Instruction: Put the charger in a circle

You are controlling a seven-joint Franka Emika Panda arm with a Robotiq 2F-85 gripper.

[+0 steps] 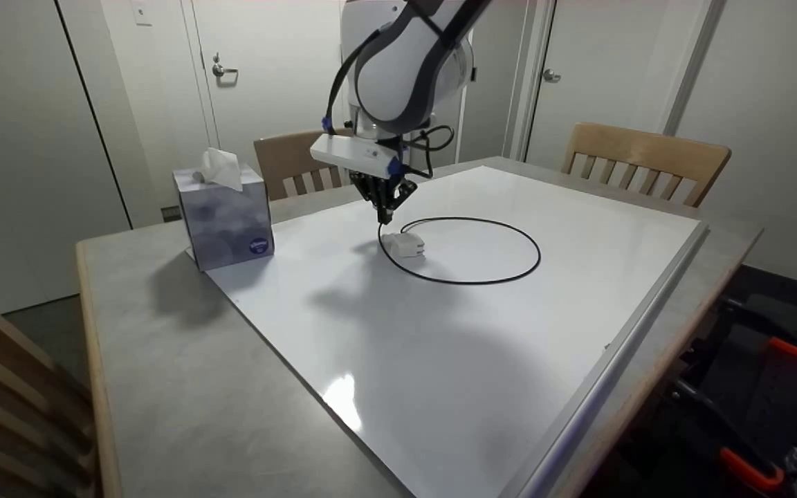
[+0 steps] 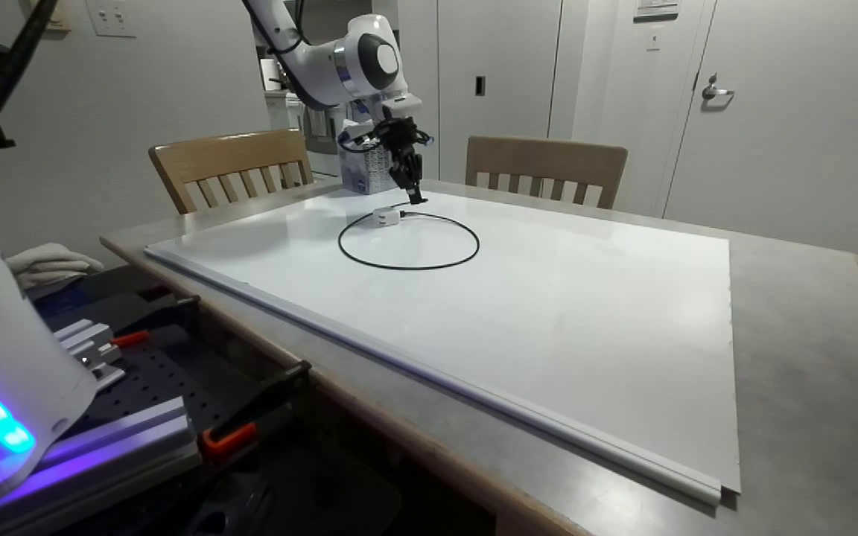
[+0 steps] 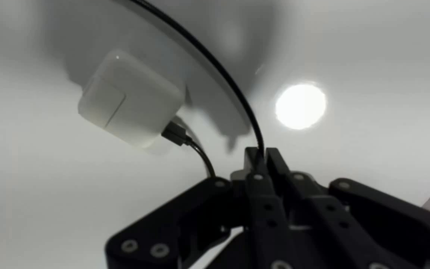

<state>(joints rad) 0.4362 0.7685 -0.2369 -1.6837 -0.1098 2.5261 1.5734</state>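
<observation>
The charger's white plug block point(image 1: 404, 244) rests on the white board, and its black cable point(image 1: 468, 283) makes a wide, nearly round loop beside it. In an exterior view the same loop of cable point(image 2: 407, 268) runs from the block point(image 2: 386, 217) round toward the gripper point(image 2: 418, 199). From the wrist, a dark connector point(image 3: 175, 133) sits plugged into the block point(image 3: 133, 101). The free stretch of cable point(image 3: 215, 61) rises into my gripper point(image 3: 262, 151), which is shut on it just above the board. The cable's far tip is hidden by the fingers.
A blue-and-white tissue box point(image 1: 229, 221) stands at the board's edge, also behind the arm in an exterior view. The white board point(image 2: 585, 313) covers much of the table and has a raised metal rail point(image 2: 429, 357) along one side. Wooden chairs point(image 1: 647, 155) surround the table.
</observation>
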